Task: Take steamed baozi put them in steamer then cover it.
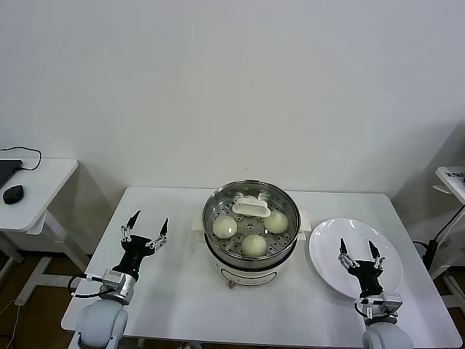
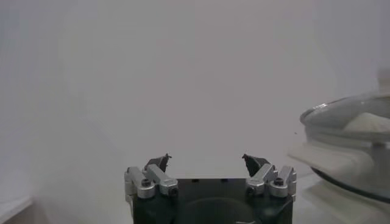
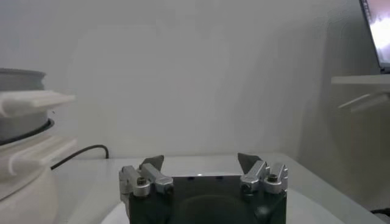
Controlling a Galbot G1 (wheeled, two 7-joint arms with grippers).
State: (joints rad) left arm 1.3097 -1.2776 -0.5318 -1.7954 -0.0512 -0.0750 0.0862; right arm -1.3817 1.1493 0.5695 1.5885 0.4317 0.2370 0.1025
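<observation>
The steamer [image 1: 218, 256] stands mid-table on its white base. The clear glass cover, with its cream handle [image 1: 251, 207], lies on top of it. Through the glass I see three steamed baozi [image 1: 224, 226], [image 1: 253, 245], [image 1: 275, 222]; a fourth does not show. My left gripper [image 1: 145, 227] is open and empty above the table left of the steamer; it also shows in the left wrist view [image 2: 207, 161], with the covered steamer [image 2: 347, 115] off to the side. My right gripper [image 1: 358, 251] is open and empty over the white plate [image 1: 327, 240]; it also shows in the right wrist view [image 3: 200, 161].
The white plate right of the steamer holds nothing. A side table [image 1: 43, 182] with a black mouse [image 1: 13, 193] stands at the far left. Another table edge [image 1: 452, 178] is at the far right. A black cable [image 3: 79, 155] lies behind the steamer.
</observation>
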